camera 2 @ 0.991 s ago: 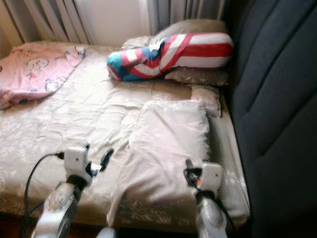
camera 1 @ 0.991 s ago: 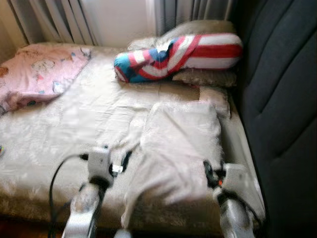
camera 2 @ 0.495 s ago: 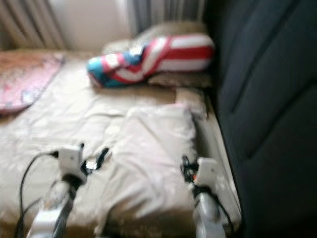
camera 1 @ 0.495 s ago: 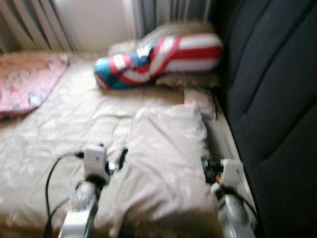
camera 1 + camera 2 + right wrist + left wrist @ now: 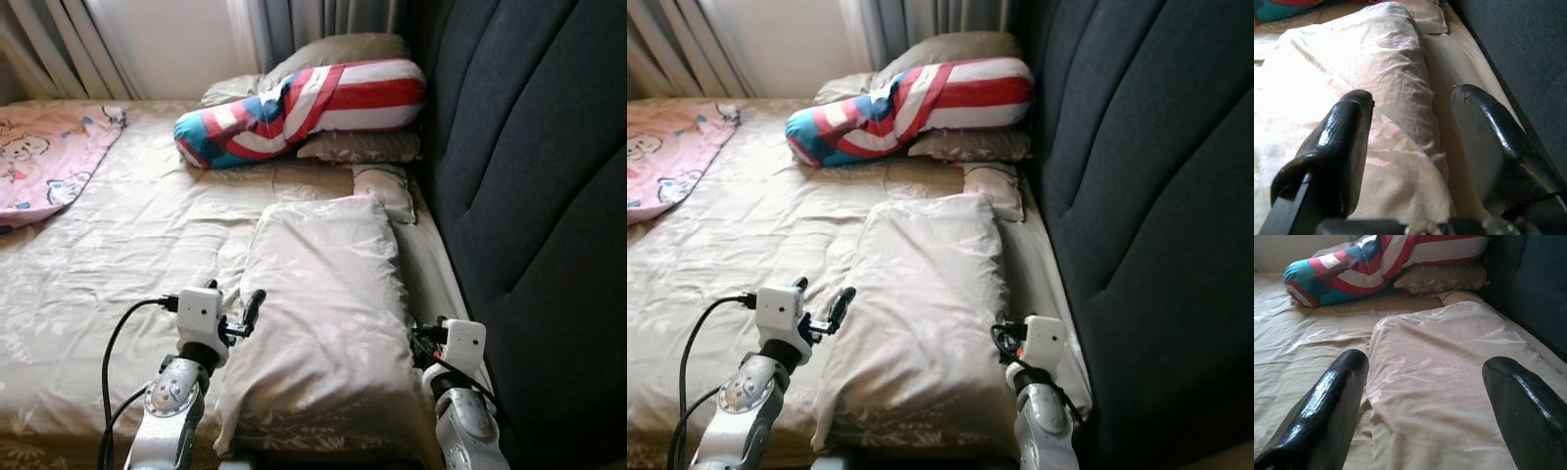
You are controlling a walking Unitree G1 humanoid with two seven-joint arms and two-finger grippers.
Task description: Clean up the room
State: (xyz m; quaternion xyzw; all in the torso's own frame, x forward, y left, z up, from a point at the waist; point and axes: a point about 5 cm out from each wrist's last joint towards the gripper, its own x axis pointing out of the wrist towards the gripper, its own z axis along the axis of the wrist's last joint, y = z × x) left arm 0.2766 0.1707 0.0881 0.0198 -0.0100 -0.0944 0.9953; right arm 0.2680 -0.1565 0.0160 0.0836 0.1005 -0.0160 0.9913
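Beige and soft, the pillow (image 5: 328, 313) lay on the near right part of the bed (image 5: 118, 255), beside the dark padded headboard (image 5: 529, 176). Farther off, a red, white and blue striped bolster (image 5: 304, 103) rested on 2 more pillows against the curtains (image 5: 294, 20), and a pink blanket (image 5: 44, 157) lay at the far left.

We judged the pillow light and limp, with a smooth cover that could slide, so it would sag if pinched at 1 point. Taking it at both long edges near the near end, 1 gripper per side, looked the surest hold.

We had our left gripper (image 5: 1425, 396) at the pillow's left edge, its 2 fingers (image 5: 1327, 406) spread wide and holding nothing, with the pillow lying between and beyond them. Our right gripper (image 5: 1410, 142) was at the right edge, fingers (image 5: 1337, 142) likewise apart and unclenched, straddling the pillow's right border without pinching it.
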